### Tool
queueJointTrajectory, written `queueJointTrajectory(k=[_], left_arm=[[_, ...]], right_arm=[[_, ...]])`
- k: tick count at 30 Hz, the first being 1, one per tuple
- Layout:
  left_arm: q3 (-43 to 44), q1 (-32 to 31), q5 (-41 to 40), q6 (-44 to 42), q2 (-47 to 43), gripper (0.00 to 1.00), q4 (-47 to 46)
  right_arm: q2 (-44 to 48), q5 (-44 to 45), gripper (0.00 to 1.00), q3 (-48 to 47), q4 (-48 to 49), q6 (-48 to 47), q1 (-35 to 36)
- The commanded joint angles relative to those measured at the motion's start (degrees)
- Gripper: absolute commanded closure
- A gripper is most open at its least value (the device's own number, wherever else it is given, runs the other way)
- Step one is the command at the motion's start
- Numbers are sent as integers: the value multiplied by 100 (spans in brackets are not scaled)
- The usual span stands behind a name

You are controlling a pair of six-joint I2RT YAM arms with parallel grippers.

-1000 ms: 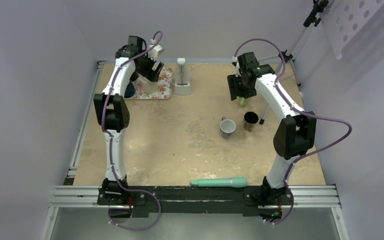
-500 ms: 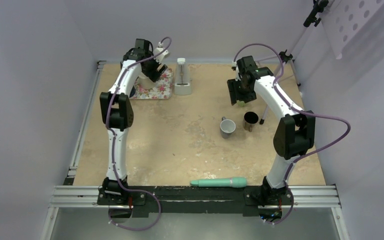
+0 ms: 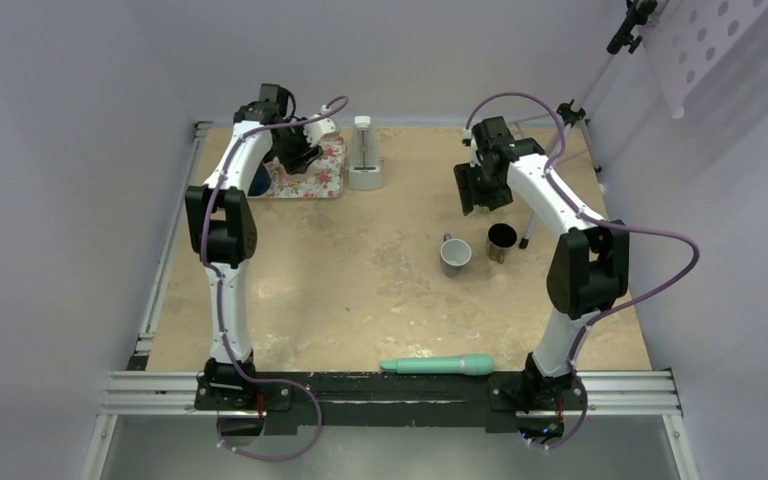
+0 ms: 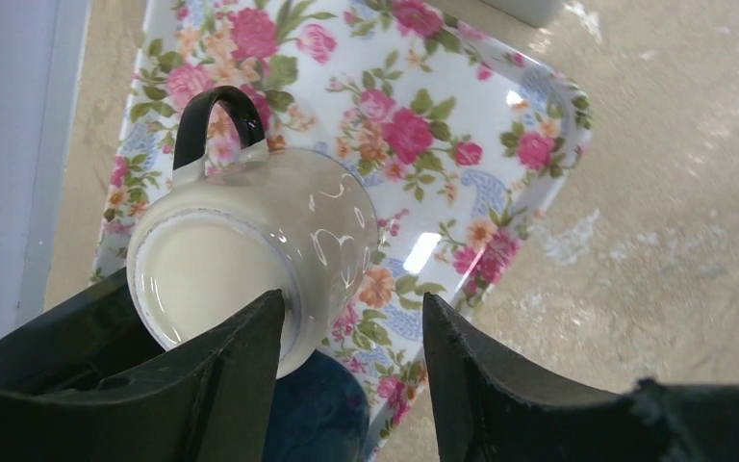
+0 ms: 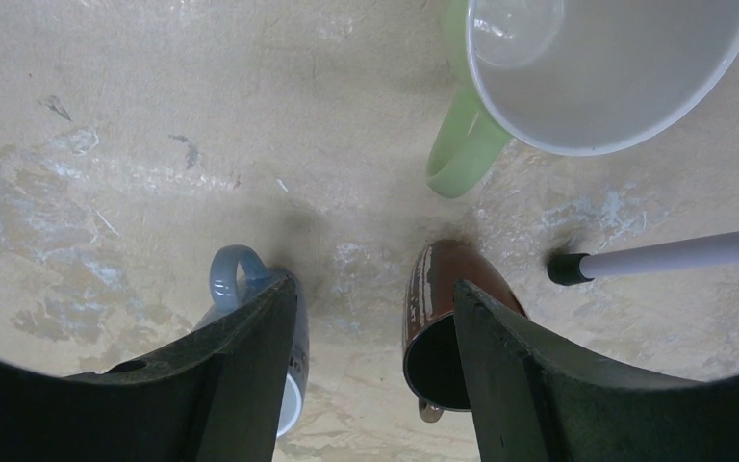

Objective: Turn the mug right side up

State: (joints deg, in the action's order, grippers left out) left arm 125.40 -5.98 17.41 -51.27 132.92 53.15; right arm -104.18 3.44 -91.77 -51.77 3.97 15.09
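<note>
A white mug (image 4: 260,250) with a black handle (image 4: 214,114) rests bottom-up on the flowered tray (image 4: 443,106), its pale base facing my left wrist camera. My left gripper (image 4: 351,298) hovers close over it with the jaws apart. The left finger (image 4: 221,385) overlaps the rim of the base; the right finger (image 4: 500,385) stands clear of the mug, over the tray's edge. In the top view the left gripper (image 3: 295,152) sits over the tray (image 3: 325,178) at the back left, hiding the mug. My right gripper (image 5: 375,284) hangs open and empty above the table.
A dark blue thing (image 4: 318,414) lies under the left gripper at the tray's near edge. Below the right gripper stand a grey-blue mug (image 5: 241,279), a brown mug (image 5: 443,327) and a green mug (image 5: 577,67). A white stand leg (image 5: 674,252), a white dispenser (image 3: 364,155) and a teal cylinder (image 3: 438,365) are also here.
My left gripper has shifted over the tray toward the white mug and its jaws have narrowed. The right arm drew back slightly, jaws unchanged.
</note>
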Motion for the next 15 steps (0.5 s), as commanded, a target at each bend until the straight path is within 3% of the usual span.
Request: queueJointTrajectory(k=[1,11,15], left_arm=[[-318,84,727,-795,-139,43,1321],[-367,147,1107,-1559,-534,43,1950],[-295,141,1285,-1349,-747,36,1660]], right_arm=[[309,-54,36,104,140,-98,9],[410,-20,36,208,139,-95,11],[476,-19,36,225,167,-98,11]])
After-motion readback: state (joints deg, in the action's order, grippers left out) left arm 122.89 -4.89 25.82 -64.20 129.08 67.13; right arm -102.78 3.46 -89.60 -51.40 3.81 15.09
